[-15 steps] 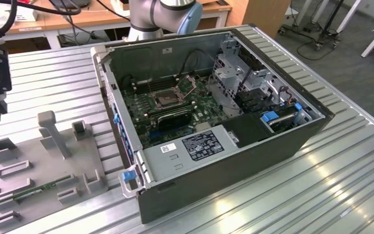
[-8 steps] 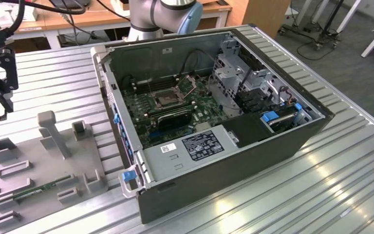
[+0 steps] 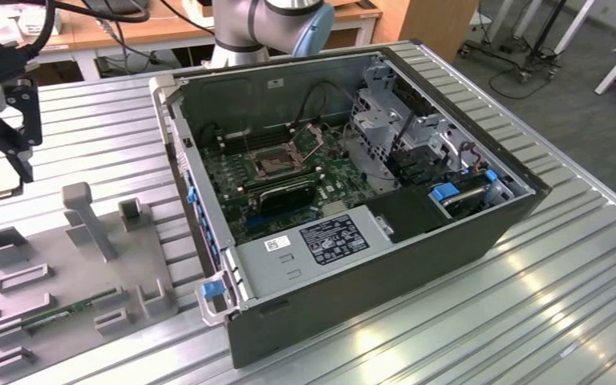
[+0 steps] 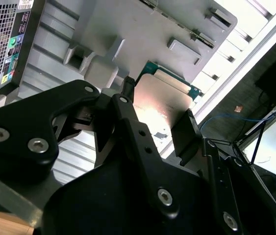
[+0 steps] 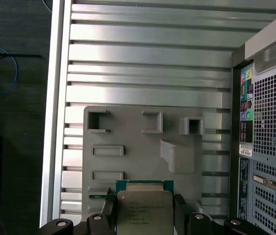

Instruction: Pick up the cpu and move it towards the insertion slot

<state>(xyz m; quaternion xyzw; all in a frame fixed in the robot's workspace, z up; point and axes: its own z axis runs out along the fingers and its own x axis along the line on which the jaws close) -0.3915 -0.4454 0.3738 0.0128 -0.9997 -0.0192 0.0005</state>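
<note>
In the exterior view the gripper hangs near the far end of the grey holder plate. The insertion slot lies beside that plate, inside the open computer case. In the second wrist view the fingers pinch the cpu by two edges. In the first wrist view the cpu is over the plate's edge.

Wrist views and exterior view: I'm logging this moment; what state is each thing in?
gripper: shut on the cpu.
cpu: gripped, lifted over the grey fixture plate.
insertion slot: empty.
computer case: side open.
memory stick: lying on the grey fixture plate.
</note>
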